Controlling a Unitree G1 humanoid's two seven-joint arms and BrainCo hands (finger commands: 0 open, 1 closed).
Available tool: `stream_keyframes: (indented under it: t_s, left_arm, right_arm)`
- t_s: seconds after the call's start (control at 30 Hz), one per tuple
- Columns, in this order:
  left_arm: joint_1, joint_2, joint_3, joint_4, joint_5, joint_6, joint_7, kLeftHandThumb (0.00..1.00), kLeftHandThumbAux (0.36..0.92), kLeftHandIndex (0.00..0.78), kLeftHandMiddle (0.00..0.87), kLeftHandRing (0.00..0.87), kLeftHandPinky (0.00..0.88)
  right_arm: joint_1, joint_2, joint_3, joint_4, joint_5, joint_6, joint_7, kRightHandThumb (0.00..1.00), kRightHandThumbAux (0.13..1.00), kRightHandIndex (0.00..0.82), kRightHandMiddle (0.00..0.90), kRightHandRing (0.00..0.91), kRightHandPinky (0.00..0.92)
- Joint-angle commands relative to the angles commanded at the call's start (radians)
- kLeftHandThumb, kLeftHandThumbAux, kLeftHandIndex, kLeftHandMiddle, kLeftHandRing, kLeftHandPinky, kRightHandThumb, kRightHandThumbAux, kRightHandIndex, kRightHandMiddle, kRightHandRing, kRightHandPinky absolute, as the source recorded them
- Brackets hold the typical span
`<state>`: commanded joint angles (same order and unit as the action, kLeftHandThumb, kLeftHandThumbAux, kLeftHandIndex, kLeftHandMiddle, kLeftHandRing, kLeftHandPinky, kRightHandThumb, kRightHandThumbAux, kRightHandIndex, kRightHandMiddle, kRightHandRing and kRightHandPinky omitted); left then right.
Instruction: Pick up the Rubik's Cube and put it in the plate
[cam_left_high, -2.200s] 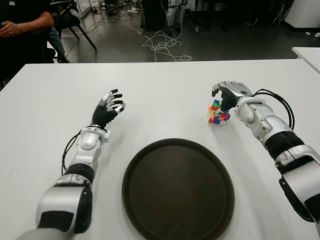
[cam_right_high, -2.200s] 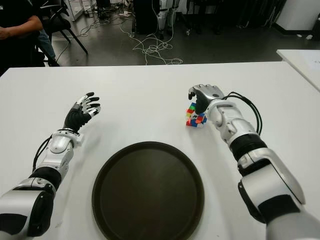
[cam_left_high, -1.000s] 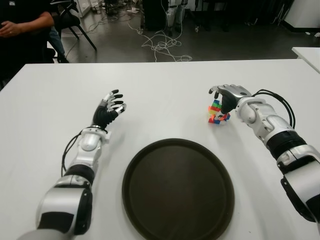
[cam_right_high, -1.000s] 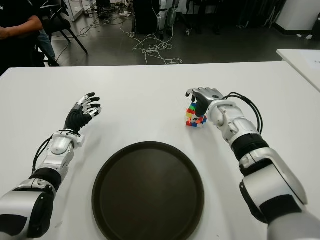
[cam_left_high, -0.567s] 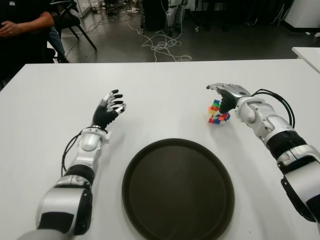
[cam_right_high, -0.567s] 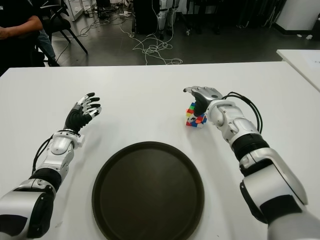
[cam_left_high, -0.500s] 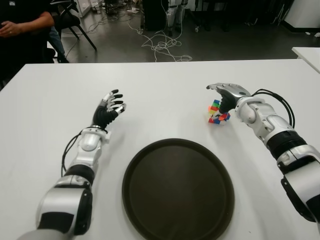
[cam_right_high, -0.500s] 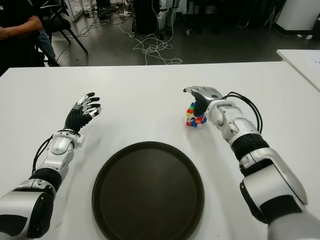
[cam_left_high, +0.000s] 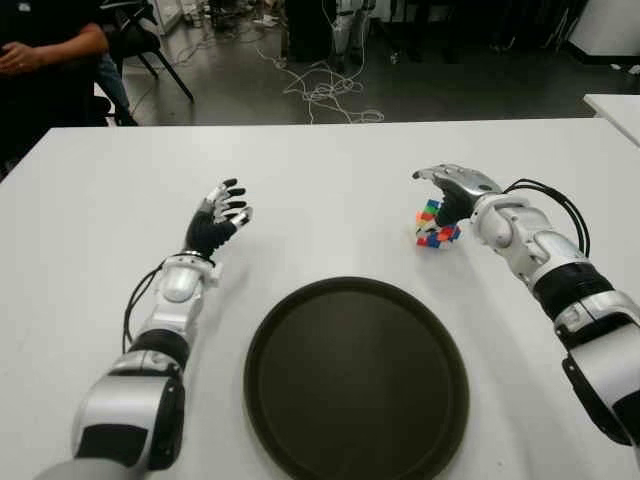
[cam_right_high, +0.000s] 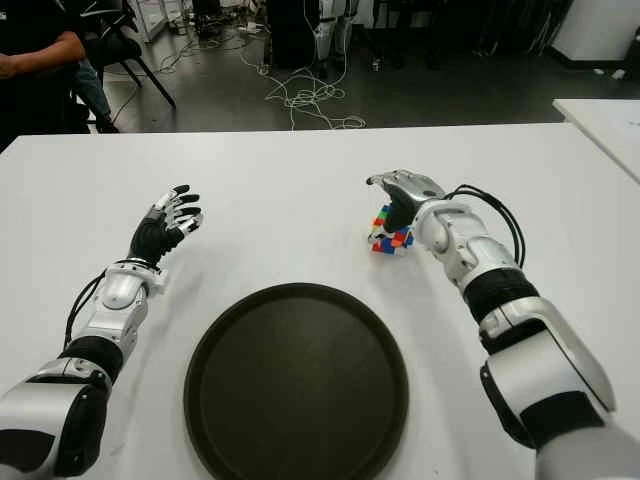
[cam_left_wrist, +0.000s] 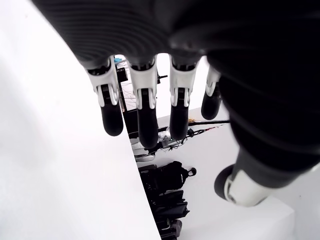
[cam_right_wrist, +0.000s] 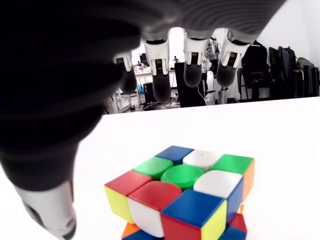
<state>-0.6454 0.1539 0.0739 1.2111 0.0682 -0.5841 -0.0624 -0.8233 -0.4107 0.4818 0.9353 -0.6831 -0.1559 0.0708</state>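
My right hand (cam_left_high: 447, 187) arched over the cube (cam_left_high: 433, 224), fingers (cam_right_wrist: 193, 70) spread open above it, gripping nothing. The cube sat on the table (cam_left_high: 330, 200), just beyond the plate (cam_left_high: 356, 377). My left hand (cam_left_high: 218, 218) showed left of the plate, fingers open and empty.

One Rubik's Cube (cam_left_high: 433, 224) sits on the white table (cam_left_high: 330, 170) — toward its right edge, beyond the single dark round plate (cam_left_high: 357, 378) that lies near the table's front edge. Two robot hands show: one left hand (cam_left_high: 218, 215) and one right hand (cam_left_high: 452, 189). One person (cam_left_high: 45, 60) sits off the table's far left corner — one chair (cam_left_high: 140, 40) stands close by them.
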Motion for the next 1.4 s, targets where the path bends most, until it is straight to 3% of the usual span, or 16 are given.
stream_keyframes:
  t_s: [0.77,1.0,1.4]
  left_arm:
    - [0.001,0.001,-0.001,0.000,0.000,-0.007,-0.006,0.167,0.690,0.107,0.197,0.201,0.202]
    - [0.003,0.001,0.000,-0.002,-0.001,-0.010,-0.007,0.151,0.714,0.107,0.198,0.197,0.186]
    - [0.004,0.004,-0.001,0.000,0.001,-0.013,-0.003,0.166,0.713,0.120,0.206,0.203,0.197]
  right_arm:
    - [-0.002,-0.003,-0.005,0.008,0.005,-0.019,0.034,0.000,0.742,0.000,0.000,0.000,0.000]
    - [-0.007,0.000,-0.004,0.011,0.002,-0.012,0.063,0.000,0.757,0.000,0.000,0.000,0.000]
    - [-0.039,0.037,0.021,0.109,-0.014,0.009,0.077,0.000,0.747,0.000,0.000,0.000,0.000]
